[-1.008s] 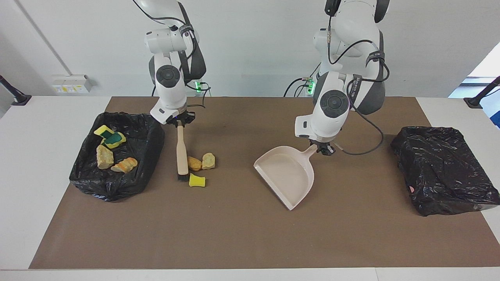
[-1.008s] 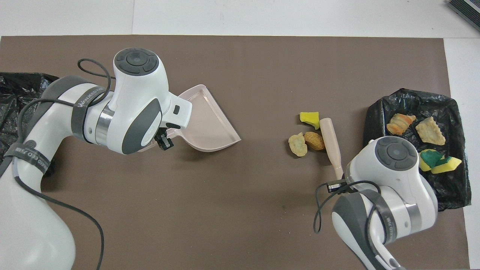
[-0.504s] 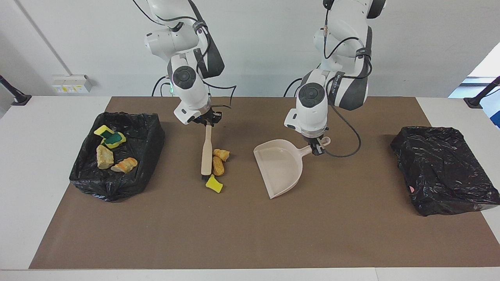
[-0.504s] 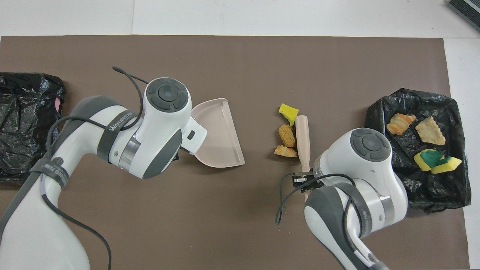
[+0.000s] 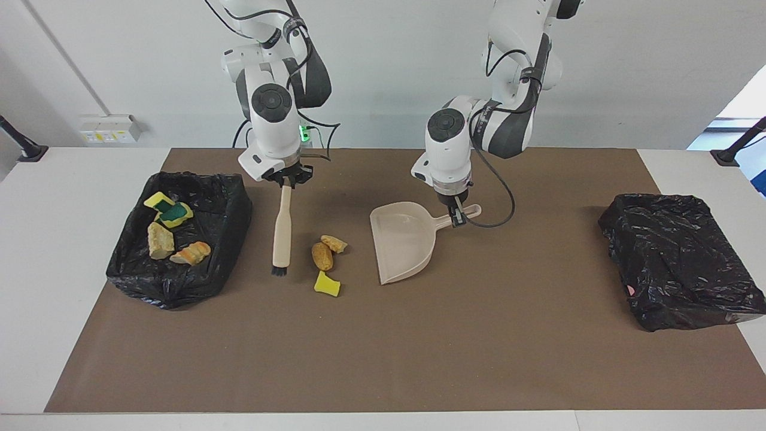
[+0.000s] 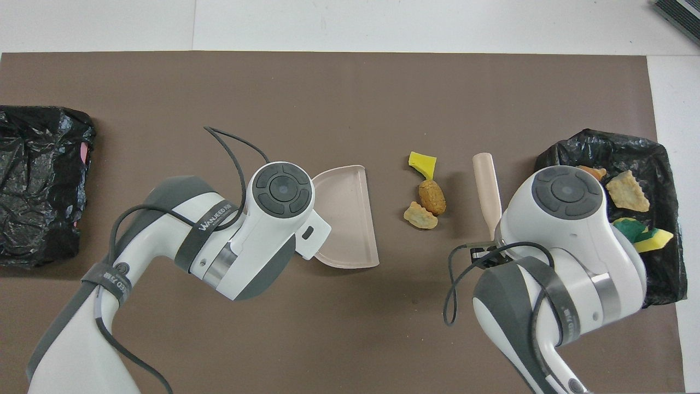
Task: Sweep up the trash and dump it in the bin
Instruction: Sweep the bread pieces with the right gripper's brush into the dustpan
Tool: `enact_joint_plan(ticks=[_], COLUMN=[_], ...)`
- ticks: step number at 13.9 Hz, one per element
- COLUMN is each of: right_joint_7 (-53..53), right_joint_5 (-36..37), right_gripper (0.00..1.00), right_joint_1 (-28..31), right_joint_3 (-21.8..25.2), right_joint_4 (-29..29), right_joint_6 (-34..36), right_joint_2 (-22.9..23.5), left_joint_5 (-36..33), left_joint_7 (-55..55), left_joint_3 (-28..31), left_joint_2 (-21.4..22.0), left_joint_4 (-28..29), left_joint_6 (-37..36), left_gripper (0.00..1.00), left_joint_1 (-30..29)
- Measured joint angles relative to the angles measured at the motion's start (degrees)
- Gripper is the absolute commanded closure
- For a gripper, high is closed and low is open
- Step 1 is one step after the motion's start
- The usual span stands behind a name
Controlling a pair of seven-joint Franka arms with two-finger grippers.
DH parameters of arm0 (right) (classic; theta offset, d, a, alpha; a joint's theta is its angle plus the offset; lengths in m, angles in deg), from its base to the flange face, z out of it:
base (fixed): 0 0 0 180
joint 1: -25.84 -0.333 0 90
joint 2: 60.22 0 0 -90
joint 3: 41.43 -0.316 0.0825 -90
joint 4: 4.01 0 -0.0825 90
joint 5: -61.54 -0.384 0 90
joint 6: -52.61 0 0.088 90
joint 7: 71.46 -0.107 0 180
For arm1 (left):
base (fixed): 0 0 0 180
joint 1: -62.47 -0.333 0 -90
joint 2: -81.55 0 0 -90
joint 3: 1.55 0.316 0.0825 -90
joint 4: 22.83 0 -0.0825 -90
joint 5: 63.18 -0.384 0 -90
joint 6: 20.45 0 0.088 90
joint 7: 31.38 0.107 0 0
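Note:
Three scraps of trash lie on the brown mat: a tan lump (image 5: 334, 243), an orange lump (image 5: 322, 256) and a yellow sponge piece (image 5: 327, 284). My right gripper (image 5: 287, 179) is shut on the handle of the beige brush (image 5: 280, 230). The brush hangs bristles down beside the scraps, toward the right arm's end, apart from them. My left gripper (image 5: 456, 214) is shut on the handle of the beige dustpan (image 5: 401, 239), whose open mouth faces the scraps from the left arm's end. In the overhead view the brush (image 6: 486, 186), the dustpan (image 6: 347, 219) and the scraps (image 6: 432, 197) show; the left gripper's fingers are hidden under the wrist.
A black-lined bin (image 5: 230, 209) at the right arm's end holds several scraps (image 5: 160, 239). A second black bag (image 5: 679, 260) lies at the left arm's end. The brown mat (image 5: 383, 359) covers the table between them.
The brush pushed the three scraps toward the dustpan, then drew back toward the bin. The left gripper carried the dustpan toward the scraps and turned its mouth to face them.

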Motion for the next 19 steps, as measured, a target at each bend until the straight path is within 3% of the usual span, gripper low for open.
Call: enact_joint_plan(ticks=[6, 14, 19], right_joint_7=[5.8, 5.6, 5.5], right_joint_5=[-1.6, -21.9, -35.1], right_gripper=[1.0, 1.0, 1.0], right_joint_1=[0.1, -10.4, -12.7], right_joint_3=[-0.5, -1.0, -1.0], right_joint_4=[-4.2, -4.0, -2.1], right_joint_6=[-5.0, -8.8, -8.5], right_joint_2=[1.7, 4.5, 4.4], left_joint_5=[0.3, 0.4, 0.4], left_joint_7=[-1.7, -4.1, -2.7], left_joint_3=[0.2, 0.2, 0.4], left_joint_2=[0.0, 0.8, 0.8], left_joint_4=[0.8, 2.6, 4.8], left_joint_6=[0.2, 0.7, 5.7], left_gripper=[1.0, 1.0, 1.0], left_joint_1=[0.0, 0.0, -0.2])
